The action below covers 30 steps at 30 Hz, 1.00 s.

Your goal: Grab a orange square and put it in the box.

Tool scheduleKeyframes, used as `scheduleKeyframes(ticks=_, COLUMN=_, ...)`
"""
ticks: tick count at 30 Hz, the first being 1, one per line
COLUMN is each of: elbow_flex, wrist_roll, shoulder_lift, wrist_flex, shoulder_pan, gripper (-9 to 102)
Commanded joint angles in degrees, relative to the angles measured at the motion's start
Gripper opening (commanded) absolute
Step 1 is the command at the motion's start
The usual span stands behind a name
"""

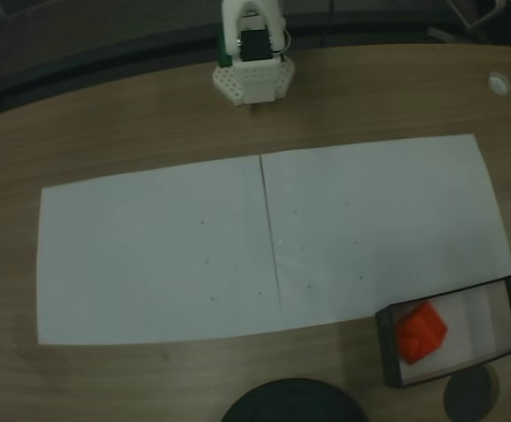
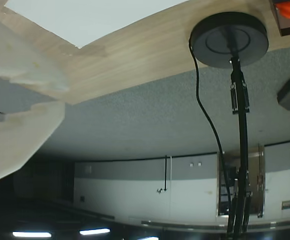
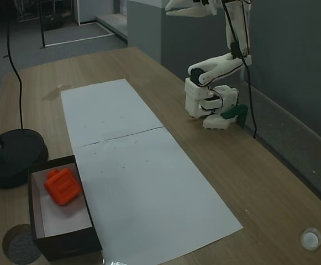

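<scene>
Table [image 1: 105, 97]: wood-grain top, seen in both fixed views. Paper [image 1: 167, 255]: two white sheets laid edge to edge across the middle, flat. Arm [image 3: 215, 88]: white, base at the table's far edge in a fixed view, folded upward with its upper part at the top border. Gripper [image 2: 45, 97]: pale fingers enter the wrist view from the left, nothing between them; whether parted or closed, cannot tell. Disc [image 3: 14, 154]: round black stand base beside the box, a pole rising from it. Box [image 1: 387, 347]: black-walled, pale floor, at the paper's corner. Cube [image 1: 420, 331]: orange, lying inside the box, tilted.
</scene>
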Motion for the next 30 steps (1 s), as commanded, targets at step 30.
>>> scheduleKeyframes(ticks=30, elbow_flex=86.8, wrist_roll=-3.3, shoulder_lift=29.0, wrist_flex=-39.5, shoulder_pan=-7.7, gripper=0)
